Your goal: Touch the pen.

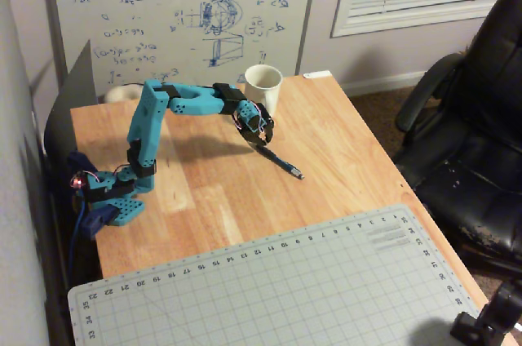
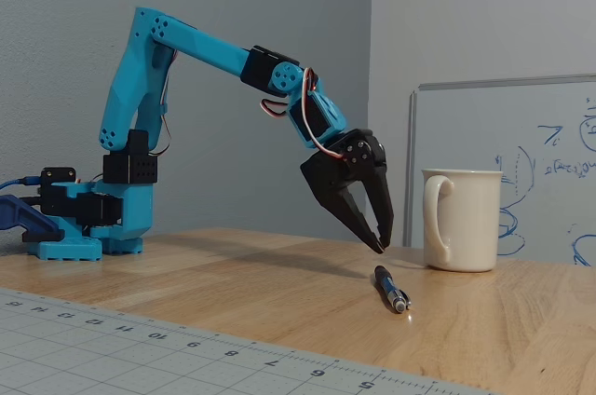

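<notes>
Pen (image 2: 392, 289) lies flat on the wooden table (image 2: 279, 292), just in front of the white mug (image 2: 462, 219). Gripper (image 2: 380, 244) hangs just above the pen's far end, not touching; jaws nearly together, empty.

Table (image 2: 279, 274) is light wood, smooth with a soft satin sheen; cutting mat (image 1: 310, 281) looks like matt grey-green rubbery plastic with a printed grid. Arm (image 2: 200, 46) is matt turquoise plastic, gripper (image 2: 380, 244) matt black plastic. Pen (image 2: 392, 289) is glossy dark plastic with a shiny metallic tip, mug (image 2: 463, 220) smooth cream ceramic, office chair (image 1: 473, 134) worn black leather-like.
</notes>
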